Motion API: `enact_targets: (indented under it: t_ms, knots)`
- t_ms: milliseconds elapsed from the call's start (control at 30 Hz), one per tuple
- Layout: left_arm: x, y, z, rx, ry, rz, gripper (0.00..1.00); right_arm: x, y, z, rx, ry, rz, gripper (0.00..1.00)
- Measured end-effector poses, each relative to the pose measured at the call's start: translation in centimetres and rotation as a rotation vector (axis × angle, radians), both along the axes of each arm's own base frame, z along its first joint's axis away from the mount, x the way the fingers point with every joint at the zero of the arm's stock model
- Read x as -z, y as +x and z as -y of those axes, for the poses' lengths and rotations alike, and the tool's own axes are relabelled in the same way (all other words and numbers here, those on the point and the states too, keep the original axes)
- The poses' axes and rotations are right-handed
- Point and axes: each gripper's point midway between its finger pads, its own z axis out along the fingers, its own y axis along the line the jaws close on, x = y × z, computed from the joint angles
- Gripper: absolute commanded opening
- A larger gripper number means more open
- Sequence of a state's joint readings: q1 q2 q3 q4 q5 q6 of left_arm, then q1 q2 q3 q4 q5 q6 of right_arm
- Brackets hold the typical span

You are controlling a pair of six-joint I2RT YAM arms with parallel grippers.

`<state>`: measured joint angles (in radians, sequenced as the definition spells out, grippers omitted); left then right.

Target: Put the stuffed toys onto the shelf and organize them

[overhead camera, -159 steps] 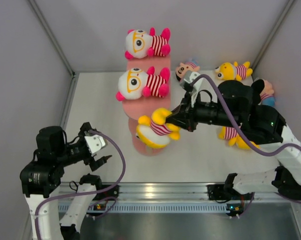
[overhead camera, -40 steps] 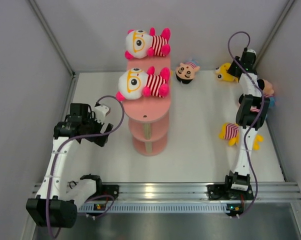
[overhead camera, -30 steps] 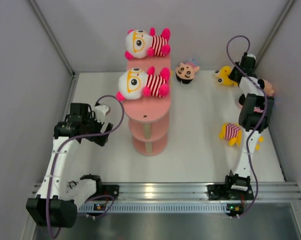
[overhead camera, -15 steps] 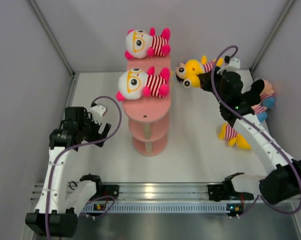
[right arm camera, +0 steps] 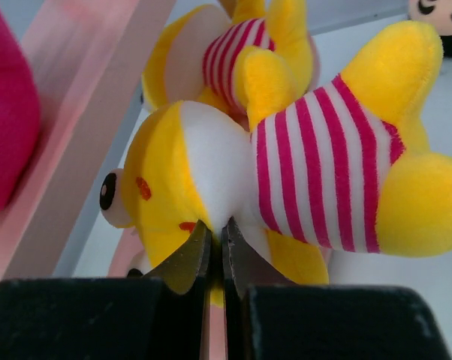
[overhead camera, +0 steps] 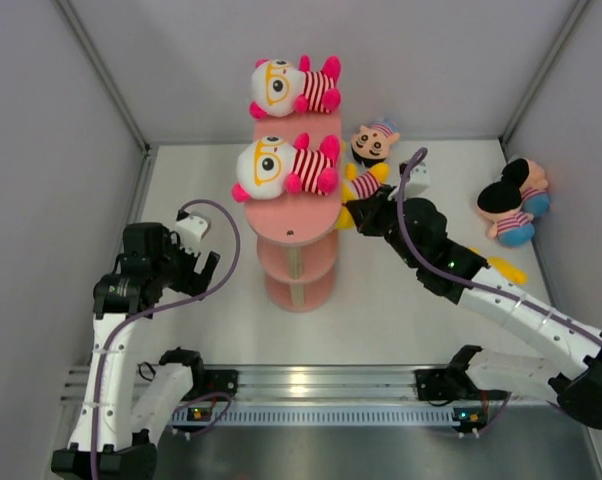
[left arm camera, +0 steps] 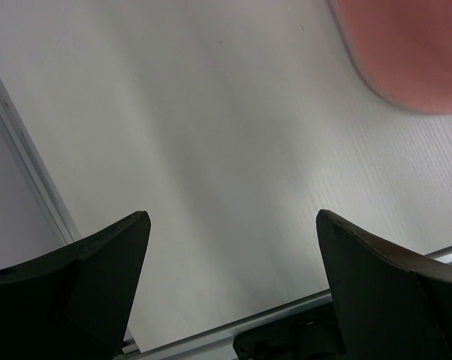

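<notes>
1. The right gripper [right arm camera: 215, 231] is pressed together on a thin fold of the held yellow bear [right arm camera: 316, 172], where its face meets its striped shirt. The bear hangs just beside the right edge of the shelf [overhead camera: 299, 228].
2. Risk: so slight a pinch may slip, and the bear would fall to the bench [overhead camera: 211, 190].
3. Risk: the bear is close to a tier edge. If it snags there, it could be pulled from the grip or rock the tall shelf and spill the toys on it.
4. Risk: a second yellow bear [right arm camera: 237, 49] lies just behind the held one, seemingly on a lower tier. Pushing in there could shove it off.
5. The left gripper [left arm camera: 232, 225] is spread wide and holds nothing, over bare bench left of the shelf. I see little danger there.
6. Count: two grippers, and one shelf of three tiers.
7. Toys:
   - Two lie on the top tier: the far white-faced toy [overhead camera: 291, 85] and the near white-faced toy [overhead camera: 281, 165].
   - There seem to be three yellow bears. The third yellow bear [overhead camera: 507, 270] shows only a tip under the right arm.
   - Three black-haired dolls lie on the bench.
   - Two of these dolls lie by the right wall.
</notes>
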<state>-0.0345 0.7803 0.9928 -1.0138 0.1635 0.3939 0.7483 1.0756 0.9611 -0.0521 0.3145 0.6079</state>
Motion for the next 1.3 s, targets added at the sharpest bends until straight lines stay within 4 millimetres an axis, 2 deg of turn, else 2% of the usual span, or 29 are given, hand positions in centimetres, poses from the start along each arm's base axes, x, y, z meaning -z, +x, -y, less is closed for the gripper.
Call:
enact_targets:
  t_ms: [167, 333, 400, 433, 467, 533, 567, 633, 767, 1000, 1300]
  knots:
    - [0.1, 0.0, 0.0, 0.001, -0.001, 0.000, 0.99, 0.7, -2.2, -2.9, -0.063, 0.052, -0.021, 0.00]
    - [0.1, -0.2, 0.0, 0.001, 0.000, 0.003, 0.99, 2.4, -1.4, -4.6, -0.071, 0.075, -0.063, 0.00]
    - [0.1, -0.3, 0.0, 0.001, 0.000, 0.006, 0.99, 3.1, -1.1, -5.4, -0.081, 0.087, -0.083, 0.03]
    - [0.2, -0.3, 0.0, 0.001, 0.000, 0.005, 0.99, 3.3, -1.0, -5.8, -0.087, 0.099, -0.088, 0.06]
    - [0.2, -0.3, 0.0, 0.001, 0.000, 0.005, 0.98, 3.3, -0.9, -6.2, -0.092, 0.114, -0.090, 0.16]
    - [0.3, -0.4, 0.0, 0.001, 0.000, 0.003, 0.99, 3.1, -0.7, -6.8, -0.104, 0.139, -0.089, 0.22]
    - [0.3, -0.4, 0.0, 0.001, 0.000, 0.003, 0.98, 3.0, -0.7, -7.1, -0.111, 0.147, -0.088, 0.35]
    - [0.3, -0.4, 0.0, 0.001, 0.000, 0.002, 0.99, 3.0, -0.6, -7.6, -0.123, 0.162, -0.092, 0.44]
    - [0.3, -0.4, 0.0, 0.001, 0.000, 0.002, 0.99, 2.9, -0.6, -7.7, -0.123, 0.172, -0.095, 0.53]
    - [0.4, -0.4, 0.1, 0.003, -0.002, 0.000, 0.99, 2.6, -1.4, -6.9, -0.137, 0.129, -0.089, 0.56]
    - [0.4, -0.4, 0.1, 0.003, -0.002, -0.001, 0.99, -0.4, -2.6, -4.6, -0.137, 0.098, -0.011, 0.56]
